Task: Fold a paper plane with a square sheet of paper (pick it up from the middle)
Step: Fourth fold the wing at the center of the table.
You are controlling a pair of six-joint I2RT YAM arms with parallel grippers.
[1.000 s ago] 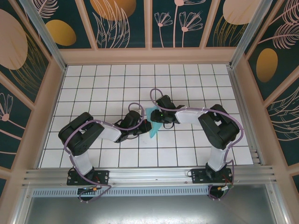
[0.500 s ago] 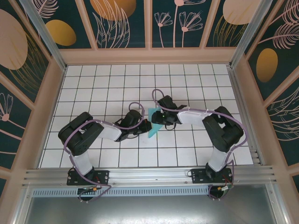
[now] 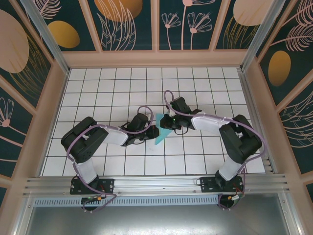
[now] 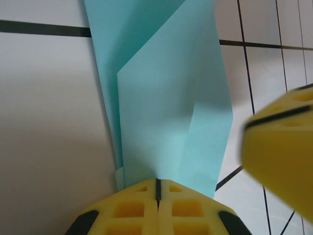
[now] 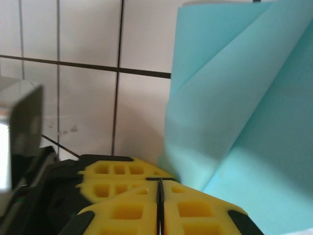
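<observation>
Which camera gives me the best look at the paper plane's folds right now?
Left wrist: the paper plane sits close, layered folds and creases sharp. Right wrist crops it at the right edge; top external shows a small, partly covered sliver.

Arms bent inward; left hand (image 3: 152, 132), right hand (image 3: 164, 125) both closed, close together.

Robot test cell, white tiled table (image 3: 98, 88), floral-panelled walls (image 3: 127, 24), aluminium rail (image 3: 156, 183)

Left arm (image 3: 98, 139), right arm (image 3: 220, 127) — black joints, white link covers, purple cable looped alongside each. Fingertip pads (image 5: 127, 210) yellow, grid-pocketed, black backing.
</observation>
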